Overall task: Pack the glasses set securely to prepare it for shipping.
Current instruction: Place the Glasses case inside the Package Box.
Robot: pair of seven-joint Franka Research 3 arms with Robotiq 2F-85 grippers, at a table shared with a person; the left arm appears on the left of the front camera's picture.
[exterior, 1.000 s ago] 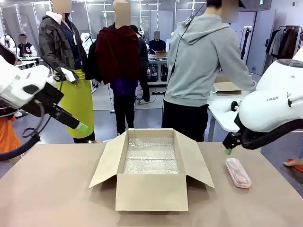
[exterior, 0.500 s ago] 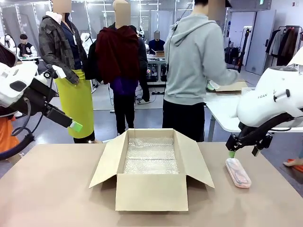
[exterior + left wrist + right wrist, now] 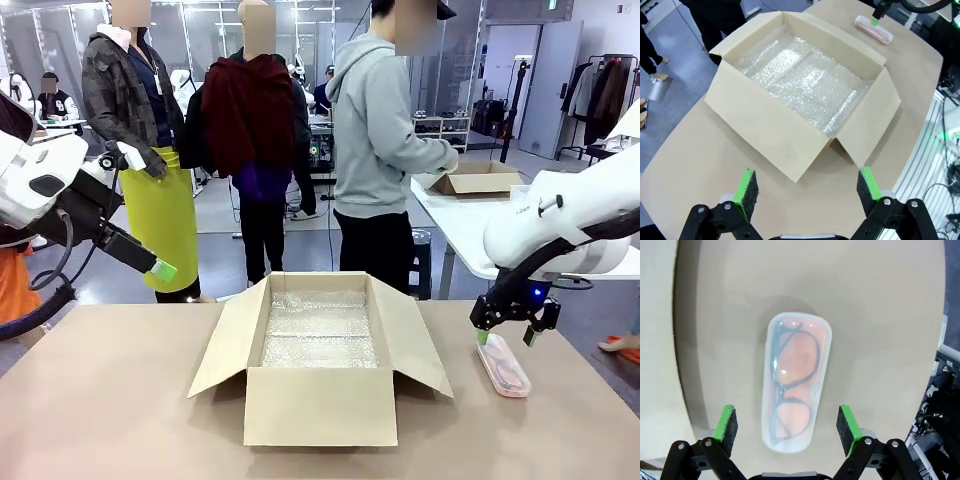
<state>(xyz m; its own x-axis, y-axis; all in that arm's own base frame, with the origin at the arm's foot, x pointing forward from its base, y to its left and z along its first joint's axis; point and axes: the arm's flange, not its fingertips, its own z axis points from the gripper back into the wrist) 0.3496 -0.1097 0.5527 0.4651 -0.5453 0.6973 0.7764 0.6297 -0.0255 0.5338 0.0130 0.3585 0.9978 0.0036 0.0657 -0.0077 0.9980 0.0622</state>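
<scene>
Right gripper [image 3: 505,337] lower than second ago, now hovering over far end of pink case [image 3: 503,366]. My jaws spread wide, gripping nothing; green pads [image 3: 726,426] flank case, clear of it. Left gripper [image 3: 807,186] still parked high at left, jaws wide, empty. Case unmoved on table [image 3: 120,400], right of cardboard box [image 3: 320,405]. Person [image 3: 380,130] shifted left, facing side table. Count: one case, one pair of glasses [image 3: 790,385] inside; one open box, bubble wrap [image 3: 320,330] lining it.
</scene>
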